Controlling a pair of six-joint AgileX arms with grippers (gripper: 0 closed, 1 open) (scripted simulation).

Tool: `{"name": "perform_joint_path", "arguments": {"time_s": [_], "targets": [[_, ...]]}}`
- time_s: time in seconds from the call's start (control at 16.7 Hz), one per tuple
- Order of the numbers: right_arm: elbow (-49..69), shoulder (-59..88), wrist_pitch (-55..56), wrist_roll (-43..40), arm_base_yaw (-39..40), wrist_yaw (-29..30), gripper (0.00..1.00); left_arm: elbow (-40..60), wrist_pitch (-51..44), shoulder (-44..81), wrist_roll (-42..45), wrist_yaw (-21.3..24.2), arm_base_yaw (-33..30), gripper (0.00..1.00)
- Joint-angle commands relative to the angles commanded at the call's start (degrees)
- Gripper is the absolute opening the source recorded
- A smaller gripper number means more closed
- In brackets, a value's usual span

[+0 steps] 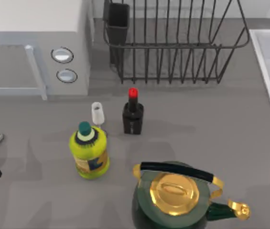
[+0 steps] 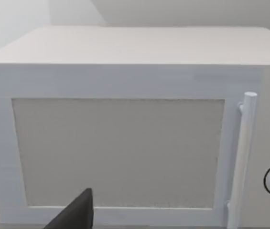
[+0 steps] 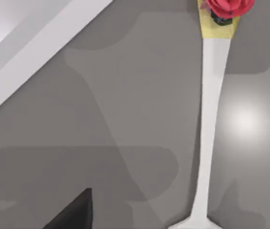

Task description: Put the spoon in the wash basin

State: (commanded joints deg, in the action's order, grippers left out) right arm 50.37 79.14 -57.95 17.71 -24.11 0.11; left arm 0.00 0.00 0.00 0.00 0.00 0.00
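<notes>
The spoon (image 3: pixel 210 119) is seen in the right wrist view, lying flat on the grey counter (image 3: pixel 125 124): a long white handle with a yellow band and a red flower ornament at one end, and the widening of the bowl at the other. A pale raised rim runs diagonally close by in that view, judged to be the edge of the wash basin (image 3: pixel 34 52). A dark finger (image 3: pixel 75 212) of the right gripper is seen low in the frame, well apart from the spoon; how far the jaws are parted cannot be told, and nothing is seen to be held.

At the near edge of the counter in the top view, a green and gold kettle (image 1: pixel 175 198) is placed, with a yellow bottle (image 1: pixel 89 152) to its left. Beyond them stand a small dark bottle with a red cap (image 1: pixel 133 114) and a white glass (image 1: pixel 98 114). At the far side a black wire dish rack (image 1: pixel 173 43) and a microwave (image 1: pixel 34 47) are set, and the wash basin's rim (image 1: pixel 268 81) runs along the right edge.

The left arm is parked at the left edge, facing the microwave.

The thin, flat handle is judged hard to pinch; a descent made off-centre could push the spoon away or tip it.
</notes>
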Motion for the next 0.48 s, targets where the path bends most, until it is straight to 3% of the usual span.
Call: {"name": "perform_joint_path", "arguments": {"time_s": [0.48], "targets": [[1.6, 2.7, -1.8, 0.6, -0.6, 0.0, 1.00, 0.0, 0.0, 0.0, 0.0, 0.0, 0.0, 1.00]]}}
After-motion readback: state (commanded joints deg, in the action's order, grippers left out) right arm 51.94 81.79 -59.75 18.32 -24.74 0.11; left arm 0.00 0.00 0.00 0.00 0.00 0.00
